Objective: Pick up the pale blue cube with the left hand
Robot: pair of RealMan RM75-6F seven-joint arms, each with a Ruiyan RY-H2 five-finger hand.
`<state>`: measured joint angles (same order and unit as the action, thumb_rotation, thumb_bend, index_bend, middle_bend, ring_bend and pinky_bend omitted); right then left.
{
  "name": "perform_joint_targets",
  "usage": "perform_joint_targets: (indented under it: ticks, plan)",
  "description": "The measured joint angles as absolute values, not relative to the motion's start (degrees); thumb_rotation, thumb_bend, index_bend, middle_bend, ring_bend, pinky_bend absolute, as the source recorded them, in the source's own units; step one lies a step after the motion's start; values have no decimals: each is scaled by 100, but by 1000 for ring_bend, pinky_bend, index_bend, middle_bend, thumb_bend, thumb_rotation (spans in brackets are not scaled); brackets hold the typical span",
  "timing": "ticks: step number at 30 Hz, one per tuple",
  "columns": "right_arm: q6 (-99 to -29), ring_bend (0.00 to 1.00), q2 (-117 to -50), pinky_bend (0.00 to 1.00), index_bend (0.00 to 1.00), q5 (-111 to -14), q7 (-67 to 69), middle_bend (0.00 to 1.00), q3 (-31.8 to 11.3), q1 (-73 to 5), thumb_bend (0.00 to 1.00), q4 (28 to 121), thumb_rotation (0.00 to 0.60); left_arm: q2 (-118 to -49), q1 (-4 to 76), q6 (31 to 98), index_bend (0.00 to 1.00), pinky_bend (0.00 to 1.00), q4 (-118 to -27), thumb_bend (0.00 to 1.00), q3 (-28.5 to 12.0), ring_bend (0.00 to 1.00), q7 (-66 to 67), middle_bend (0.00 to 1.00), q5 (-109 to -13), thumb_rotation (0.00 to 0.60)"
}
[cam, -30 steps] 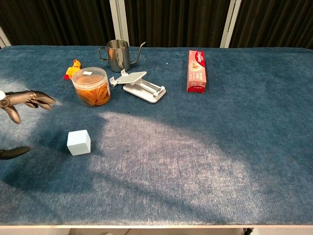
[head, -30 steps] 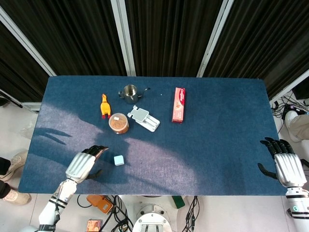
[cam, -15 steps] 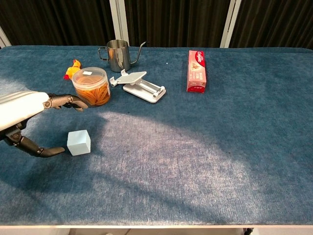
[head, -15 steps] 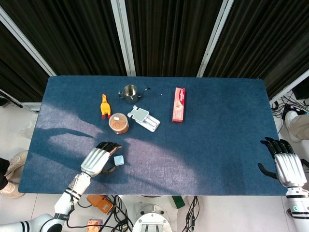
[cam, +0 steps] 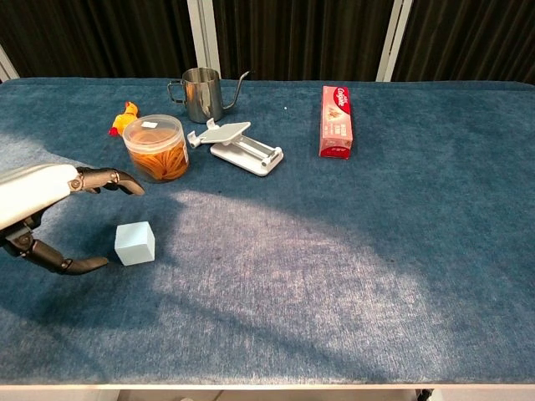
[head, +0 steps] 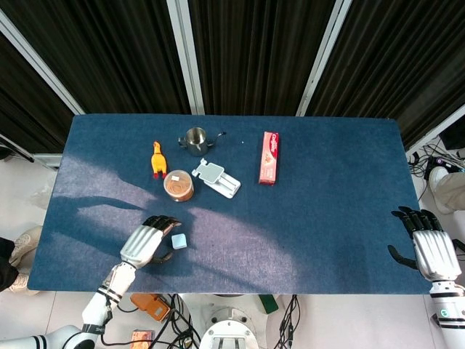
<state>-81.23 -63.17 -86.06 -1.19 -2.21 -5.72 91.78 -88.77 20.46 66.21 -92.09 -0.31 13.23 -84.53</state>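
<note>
Left hand (cam: 38, 209) swept in over the last second, now parked at the pale blue cube's (cam: 135, 243) 9 o'clock — fingers apart, thumb low, no contact. Cube sits near the table's (cam: 351, 251) front-left. Closing comes next, I'd say.

A robotics lab: blue-covered test table (head: 327, 218), black curtains (head: 254, 51), cables on the floor (head: 290, 320).

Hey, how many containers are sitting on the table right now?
2. A steel pitcher stands at the back left; a clear lidded tub stands just in front of it, beside the white phone stand. Nothing appears hidden behind them.
</note>
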Motion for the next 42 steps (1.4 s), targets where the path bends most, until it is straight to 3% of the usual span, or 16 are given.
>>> perform_joint_targets:
  ticks: [21, 28, 37, 42]
  plan:
    - [-8098, 227, -6303, 176, 264, -8579, -98, 221, -229, -581, 392, 9185, 600, -9398, 2235, 6554, 270, 184, -8912, 213, -206, 152, 1583, 186, -8149, 600]
    - [-8106, 227, -6300, 176, 264, -8580, -100, 221, -229, -579, 392, 9187, 600, -9421, 2264, 6572, 410, 184, -8875, 236, -218, 152, 1629, 186, -8102, 600]
    - [-8102, 227, -6300, 176, 264, -8569, -112, 221, -231, -580, 393, 9194, 600, -9398, 2284, 6596, 416, 184, -8808, 266, -247, 152, 1670, 186, -7994, 600]
    - [-8105, 227, -6298, 176, 264, -8564, -104, 221, -235, -579, 392, 9196, 600, -9347, 2300, 6566, 483, 184, -8792, 309, -252, 152, 1724, 186, -7915, 600]
